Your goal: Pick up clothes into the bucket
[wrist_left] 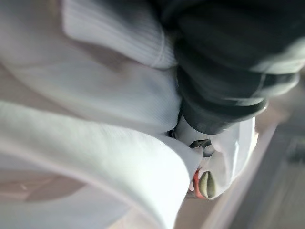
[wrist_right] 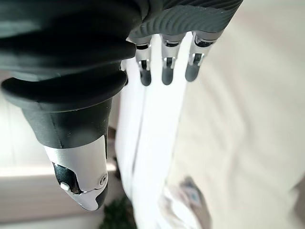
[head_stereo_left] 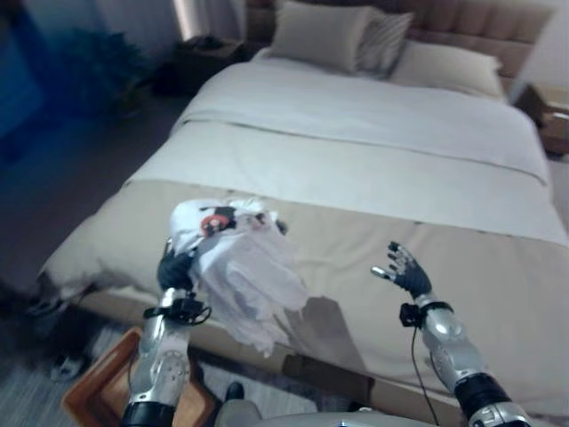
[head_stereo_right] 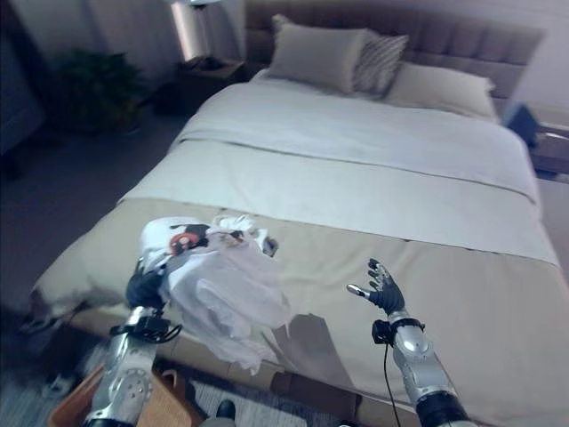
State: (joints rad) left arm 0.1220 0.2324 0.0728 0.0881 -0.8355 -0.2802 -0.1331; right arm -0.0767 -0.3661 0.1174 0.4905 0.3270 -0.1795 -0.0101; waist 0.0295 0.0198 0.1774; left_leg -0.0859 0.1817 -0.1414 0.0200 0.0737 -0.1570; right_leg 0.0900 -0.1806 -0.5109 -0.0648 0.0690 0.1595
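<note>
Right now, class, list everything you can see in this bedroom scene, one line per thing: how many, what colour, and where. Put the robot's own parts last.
Bed: one, white cover with a beige band across the foot, middle of the room.
Pillows: three, two plain beige and one striped, at the headboard.
Headboard: one, padded brownish, behind the pillows.
Garment: one, white with a red and dark patch near the top, hanging off the bed's near edge from the left robot hand.
Bucket: one, orange-brown, on the floor below the left arm.
Plant: one, dark green, beside the bed on the robot's left.
Left robot hand: one, dark cover, shut on the garment.
Right robot hand: one, open, above the beige band.
</note>
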